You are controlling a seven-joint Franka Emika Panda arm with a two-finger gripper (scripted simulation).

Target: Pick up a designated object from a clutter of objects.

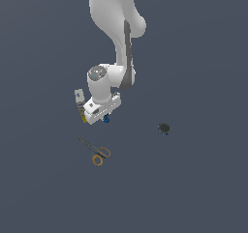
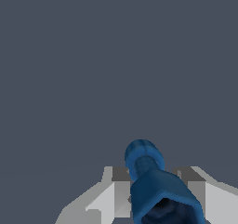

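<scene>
The designated object, a tiny bright blue spool-like piece (image 1: pixel 106 119) (image 2: pixel 148 172), sits between my gripper's (image 1: pixel 102 116) (image 2: pixel 152 173) two grey fingers. In the wrist view both fingers press against its wider end, so the gripper is shut on it. Its narrow waist and far round end stick out past the fingertips. The exterior view shows only a small blue bit under the white hand. I cannot tell whether the piece rests on the floor or hangs just above it.
The yellow-and-white bottle (image 1: pixel 79 101) lies right beside the hand on the exterior view's left, partly hidden by it. Orange-handled scissors (image 1: pixel 97 152) lie nearer the front. A dark round disc (image 1: pixel 164 128) sits apart on the exterior view's right. The floor (image 1: pixel 203 188) is flat grey.
</scene>
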